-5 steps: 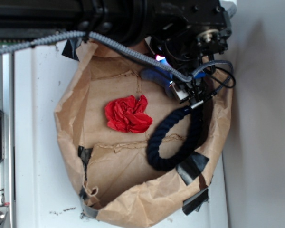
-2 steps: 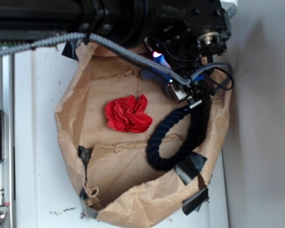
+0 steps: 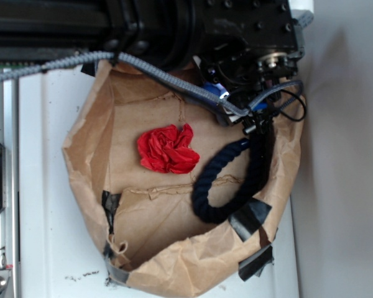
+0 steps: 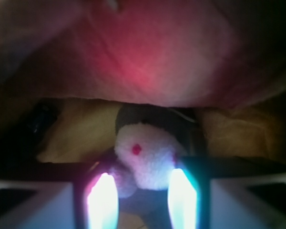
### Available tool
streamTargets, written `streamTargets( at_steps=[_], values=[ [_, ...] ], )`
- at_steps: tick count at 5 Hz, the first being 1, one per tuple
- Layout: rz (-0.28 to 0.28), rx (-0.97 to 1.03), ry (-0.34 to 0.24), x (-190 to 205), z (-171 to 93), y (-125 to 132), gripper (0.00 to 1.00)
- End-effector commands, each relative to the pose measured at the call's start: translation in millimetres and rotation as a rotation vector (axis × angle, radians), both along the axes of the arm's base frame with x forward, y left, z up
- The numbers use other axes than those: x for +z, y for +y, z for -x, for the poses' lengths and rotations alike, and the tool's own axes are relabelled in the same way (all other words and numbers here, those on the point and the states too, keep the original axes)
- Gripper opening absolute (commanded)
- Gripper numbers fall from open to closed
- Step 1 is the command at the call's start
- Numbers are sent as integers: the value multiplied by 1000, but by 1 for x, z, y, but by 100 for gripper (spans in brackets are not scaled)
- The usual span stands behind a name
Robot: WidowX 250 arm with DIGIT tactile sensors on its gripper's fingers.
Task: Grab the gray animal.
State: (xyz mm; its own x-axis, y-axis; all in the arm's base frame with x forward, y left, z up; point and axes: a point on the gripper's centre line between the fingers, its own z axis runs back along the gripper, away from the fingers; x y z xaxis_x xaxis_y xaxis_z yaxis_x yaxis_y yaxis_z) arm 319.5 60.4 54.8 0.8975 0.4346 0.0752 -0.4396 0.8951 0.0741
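In the wrist view the gray animal (image 4: 148, 155), a plush with a cream face and a red dot eye, sits between my two glowing fingertips (image 4: 104, 198). My gripper (image 4: 143, 179) is shut on it, the right finger against its face and the left against a stubby limb. Brown paper rises right behind it. From outside, the gripper (image 3: 231, 107) is low at the back right of the paper bag (image 3: 87, 161). Only a bluish bit of the animal (image 3: 212, 91) shows under the arm.
A red crumpled paper ball (image 3: 168, 149) lies mid-bag. A dark navy rope loop (image 3: 227, 186) curls just in front of the gripper. The bag's walls stand close on the right and back, held with black tape (image 3: 252, 217). White table surface (image 3: 43, 186) surrounds the bag.
The gripper and the bluish plush have shifted toward the back of the bag. The bag's left wall has bulged outward to the left. Ball and rope have not moved.
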Motion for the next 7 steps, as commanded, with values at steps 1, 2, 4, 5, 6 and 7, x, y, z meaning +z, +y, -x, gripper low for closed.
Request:
streamTargets(
  at_steps=[1, 2, 4, 5, 6, 7],
  values=[
    [-15, -9, -84, 18, -3, -1, 0],
    [1, -4, -92, 19, -1, 3, 0],
    [47, -25, -153, 24, 11, 8, 0],
    [111, -38, -136, 33, -20, 22, 0],
    [111, -38, -136, 33, -20, 22, 100],
    [111, -38, -136, 33, -20, 22, 100]
  ],
)
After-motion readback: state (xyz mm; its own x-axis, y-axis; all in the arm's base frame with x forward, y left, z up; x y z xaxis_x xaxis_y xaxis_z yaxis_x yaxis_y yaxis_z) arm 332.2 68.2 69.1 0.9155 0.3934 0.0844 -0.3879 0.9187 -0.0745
